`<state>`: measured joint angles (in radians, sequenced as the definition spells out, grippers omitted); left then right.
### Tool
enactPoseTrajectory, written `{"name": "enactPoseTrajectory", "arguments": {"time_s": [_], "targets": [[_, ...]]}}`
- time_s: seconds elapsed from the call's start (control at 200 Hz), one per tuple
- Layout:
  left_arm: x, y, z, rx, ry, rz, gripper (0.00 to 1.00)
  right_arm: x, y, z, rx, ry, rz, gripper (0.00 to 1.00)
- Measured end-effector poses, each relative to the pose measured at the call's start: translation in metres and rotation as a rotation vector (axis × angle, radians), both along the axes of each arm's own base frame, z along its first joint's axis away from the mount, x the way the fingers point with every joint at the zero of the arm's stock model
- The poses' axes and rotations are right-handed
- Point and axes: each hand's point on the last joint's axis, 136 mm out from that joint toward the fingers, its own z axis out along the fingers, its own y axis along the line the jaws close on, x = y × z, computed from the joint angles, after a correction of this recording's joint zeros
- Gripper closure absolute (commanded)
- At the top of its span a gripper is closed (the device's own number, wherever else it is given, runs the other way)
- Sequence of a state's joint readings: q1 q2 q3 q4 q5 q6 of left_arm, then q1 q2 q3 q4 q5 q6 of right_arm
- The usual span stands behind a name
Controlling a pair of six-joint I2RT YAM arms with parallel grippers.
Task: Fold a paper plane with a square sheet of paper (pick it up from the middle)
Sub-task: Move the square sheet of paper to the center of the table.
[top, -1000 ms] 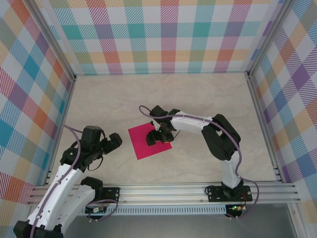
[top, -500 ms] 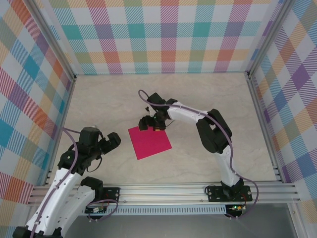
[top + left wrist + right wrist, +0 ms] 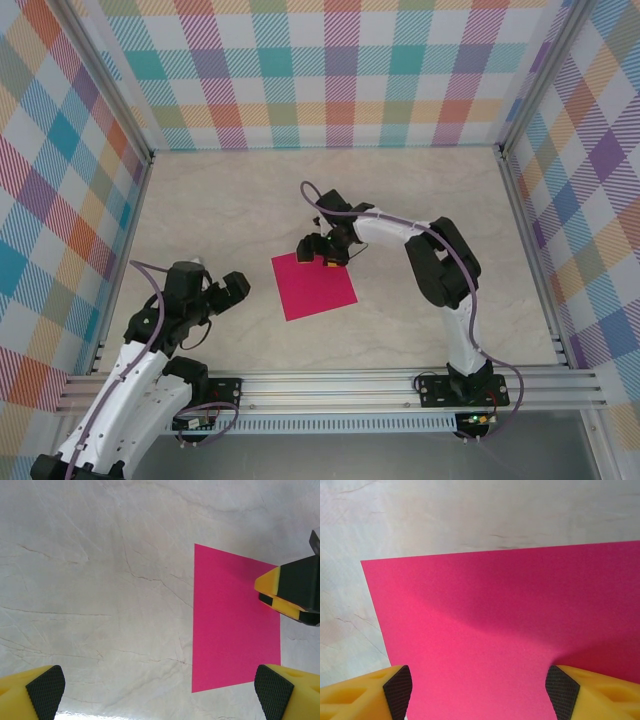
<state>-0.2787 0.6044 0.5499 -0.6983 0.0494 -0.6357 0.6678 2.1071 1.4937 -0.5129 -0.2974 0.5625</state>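
Square sheet of paper [image 3: 314,287] lies flat mid-worktop [image 3: 420,190].
I see the right gripper [image 3: 322,249] at its far edge, fingers spread apart; the left gripper [image 3: 236,289] hangs wide open toward the near-left corner; checked walls [image 3: 340,70] surround.

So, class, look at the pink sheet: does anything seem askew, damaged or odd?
The square sheet of paper lies flat and uncreased but turned askew on the table, and the right gripper sits open at its far edge, not its middle.

text: none legible | labels: none | numbers: none | signs: none
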Motion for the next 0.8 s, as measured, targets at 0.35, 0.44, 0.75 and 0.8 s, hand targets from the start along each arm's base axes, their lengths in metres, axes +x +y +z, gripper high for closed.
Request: {"name": "enactPoseTrajectory", "arguments": {"time_s": [0.35, 0.44, 0.75, 0.8], "targets": [[0.009, -0.01, -0.003, -0.043, -0.008, -0.016, 0.0, -0.007, -0.016, 0.006, -0.078, 0.001, 0.0, 0.13], [0.011, -0.01, -0.005, -0.045, 0.002, -0.007, 0.0, -0.008, -0.025, 0.016, -0.133, -0.042, -0.003, 0.13], [0.017, 0.002, 0.001, -0.05, -0.034, 0.094, 0.0, -0.013, -0.038, 0.116, -0.198, -0.428, -0.025, 0.0], [0.019, 0.004, 0.005, -0.054, -0.061, 0.112, 0.0, -0.018, -0.04, 0.119, -0.192, -0.47, -0.013, 0.0]]}}
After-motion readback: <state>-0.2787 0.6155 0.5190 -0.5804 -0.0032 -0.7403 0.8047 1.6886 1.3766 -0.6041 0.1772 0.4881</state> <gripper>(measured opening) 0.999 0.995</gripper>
